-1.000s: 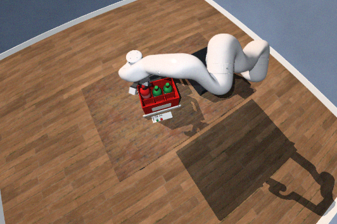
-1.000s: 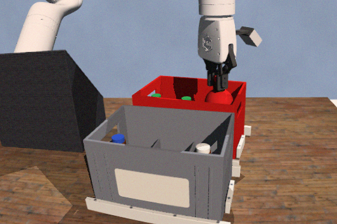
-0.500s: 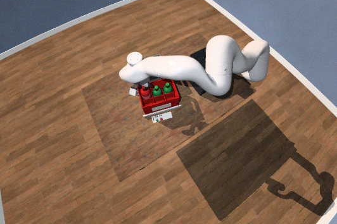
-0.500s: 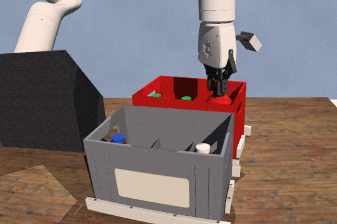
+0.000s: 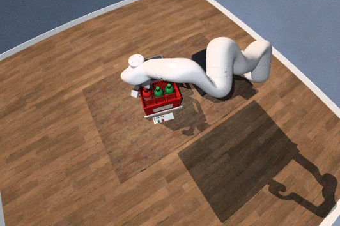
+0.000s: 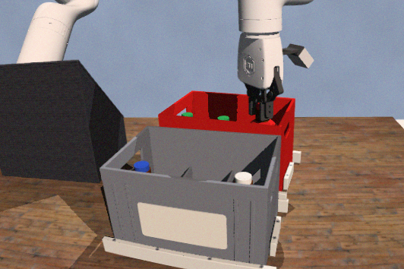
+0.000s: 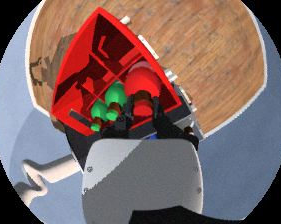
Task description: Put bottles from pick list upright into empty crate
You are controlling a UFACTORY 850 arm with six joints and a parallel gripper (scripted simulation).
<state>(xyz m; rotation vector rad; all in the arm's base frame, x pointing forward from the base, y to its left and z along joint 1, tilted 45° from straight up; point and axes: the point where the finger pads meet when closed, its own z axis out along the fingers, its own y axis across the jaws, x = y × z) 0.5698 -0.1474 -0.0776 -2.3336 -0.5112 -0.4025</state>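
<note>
The red-label bottle (image 5: 147,94) (image 6: 269,122) (image 7: 142,80) is upright in an end cell of the red crate (image 5: 177,104) (image 6: 168,121). My gripper (image 5: 147,86) (image 6: 262,115) (image 7: 142,102) is shut on its neck, with the fingertips at rim height. Whether its base touches the crate floor is hidden. Two green bottles (image 5: 158,92) (image 5: 169,89) stand in the same row. The grey crate (image 6: 121,193) holds a blue-capped bottle (image 6: 141,166) (image 7: 152,136) and a white-capped bottle (image 6: 243,178); its low interior is hidden. The pick list (image 5: 169,117) shows a green and a red dot; its counts are unreadable.
White strips (image 6: 190,254) (image 5: 163,112) edge the crates on the table. A large dark block (image 6: 45,121) stands left of the crates in the exterior view. The arm covers most of the grey crate in the top view.
</note>
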